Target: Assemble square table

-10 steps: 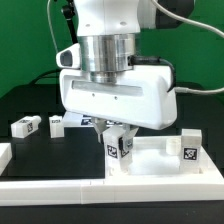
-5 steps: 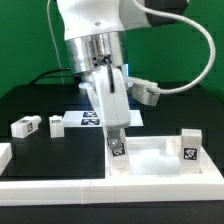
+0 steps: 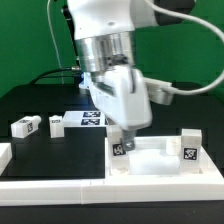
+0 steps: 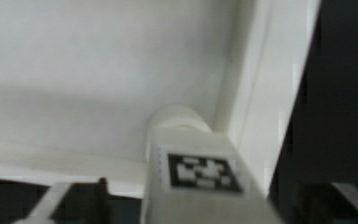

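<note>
The white square table top [image 3: 158,163] lies at the exterior view's right, rim up. A white tagged leg [image 3: 121,148] stands upright in its near-left corner. My gripper [image 3: 122,134] hangs straight over this leg, its fingers astride the top end. In the wrist view the leg [image 4: 202,165] rises between two dark fingers [image 4: 83,202], with a gap showing on at least one side; the gripper [image 4: 208,208] is open. A second leg [image 3: 188,148] stands upright at the top's right side. Two loose legs [image 3: 25,126] [image 3: 57,124] lie on the black table to the left.
The marker board [image 3: 88,119] lies flat behind the arm. A long low white border wall [image 3: 60,184] runs along the front edge. A cable loops from the wrist toward the exterior view's right.
The wrist has turned about the upright leg and the jaws have spread off it. The leg stays standing in the corner of the table top.
</note>
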Controlling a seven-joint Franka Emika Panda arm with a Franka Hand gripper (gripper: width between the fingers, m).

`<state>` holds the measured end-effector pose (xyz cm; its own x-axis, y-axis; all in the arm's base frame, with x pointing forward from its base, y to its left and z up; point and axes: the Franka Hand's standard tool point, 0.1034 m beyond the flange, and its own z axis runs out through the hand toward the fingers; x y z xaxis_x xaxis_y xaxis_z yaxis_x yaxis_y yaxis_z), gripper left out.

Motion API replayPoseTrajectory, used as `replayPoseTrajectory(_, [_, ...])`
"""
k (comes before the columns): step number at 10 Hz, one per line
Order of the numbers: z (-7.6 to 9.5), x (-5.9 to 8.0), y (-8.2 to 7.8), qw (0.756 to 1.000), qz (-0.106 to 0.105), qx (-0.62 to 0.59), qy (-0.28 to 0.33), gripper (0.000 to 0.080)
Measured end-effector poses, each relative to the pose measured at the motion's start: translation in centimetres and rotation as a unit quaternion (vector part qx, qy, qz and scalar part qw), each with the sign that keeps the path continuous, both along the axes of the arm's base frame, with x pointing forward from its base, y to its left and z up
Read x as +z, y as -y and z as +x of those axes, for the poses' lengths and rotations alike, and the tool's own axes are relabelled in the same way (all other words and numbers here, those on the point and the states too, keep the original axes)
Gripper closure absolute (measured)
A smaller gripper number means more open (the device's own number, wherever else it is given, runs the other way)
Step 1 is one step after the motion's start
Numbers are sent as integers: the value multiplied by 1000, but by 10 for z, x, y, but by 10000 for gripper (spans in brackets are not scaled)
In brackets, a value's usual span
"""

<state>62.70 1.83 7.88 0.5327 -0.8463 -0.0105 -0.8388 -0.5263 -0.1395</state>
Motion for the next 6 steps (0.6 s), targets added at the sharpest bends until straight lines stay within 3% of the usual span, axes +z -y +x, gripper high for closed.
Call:
replayPoseTrajectory(1, [0, 0, -3, 999, -7, 48, 3, 173])
replayPoseTrajectory(5, [-1, -1, 2, 984, -22, 177, 14, 151])
replayPoseTrajectory(6, [-2, -3, 13, 974, -31, 225, 22, 150])
